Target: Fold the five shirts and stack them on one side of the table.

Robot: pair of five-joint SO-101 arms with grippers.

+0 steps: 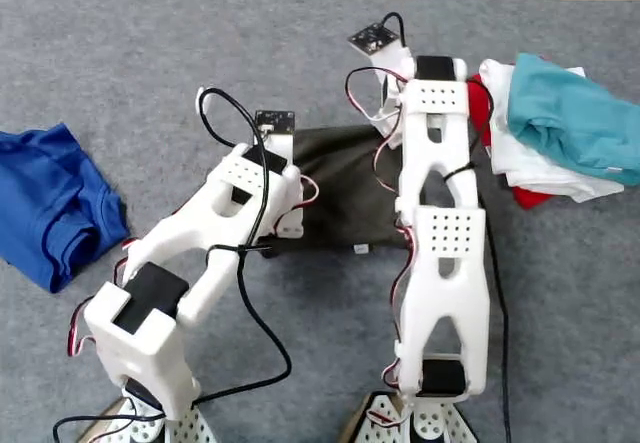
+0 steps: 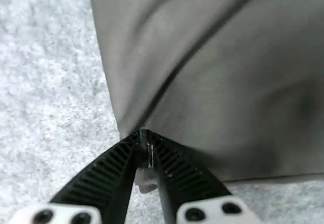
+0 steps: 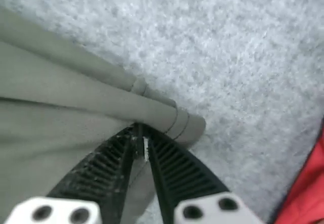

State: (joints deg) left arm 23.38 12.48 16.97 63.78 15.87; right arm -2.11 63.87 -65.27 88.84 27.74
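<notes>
A dark olive shirt (image 1: 345, 188) lies flat mid-table between my two arms. My left gripper (image 2: 144, 140) is shut on the shirt (image 2: 228, 82) at its left edge, and the high view shows that gripper (image 1: 292, 203) low over the cloth. My right gripper (image 3: 140, 138) is shut on the shirt's (image 3: 61, 107) folded hem near a corner, at the shirt's far right side (image 1: 392, 133). A blue shirt (image 1: 50, 208) lies crumpled at the table's left. A pile with a teal shirt (image 1: 570, 118) over a white shirt (image 1: 540, 168) and a red shirt (image 1: 483, 113) sits at the right.
The grey carpet-like tabletop (image 1: 150, 73) is bare at the far left and along the near right. Cables (image 1: 250, 263) loop around the left arm. The red cloth (image 3: 309, 183) lies close beside my right gripper.
</notes>
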